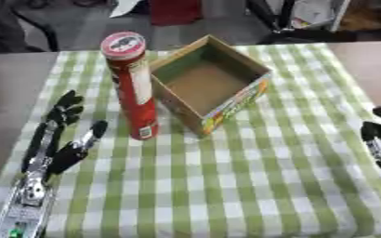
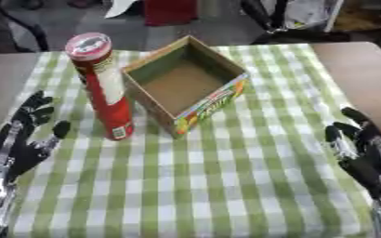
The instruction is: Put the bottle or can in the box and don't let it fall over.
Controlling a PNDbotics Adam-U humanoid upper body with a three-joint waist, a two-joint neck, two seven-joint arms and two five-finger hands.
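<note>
A tall red can [image 1: 134, 86] with a red lid stands upright on the green-and-white checked cloth, just left of an open cardboard box [image 1: 211, 82] and close beside its left wall. The box is empty, with a colourful printed front side. My left hand [image 1: 60, 142] is held open above the cloth to the left of the can, fingers stretched forward, a short gap away from it. Near the right edge my right hand [image 2: 360, 148] is held open, fingers up, well apart from the box.
The checked cloth [image 1: 226, 186] covers a brown table [image 1: 11, 93] whose bare top shows at the left and right sides. Chair legs and dark objects stand on the floor beyond the far edge.
</note>
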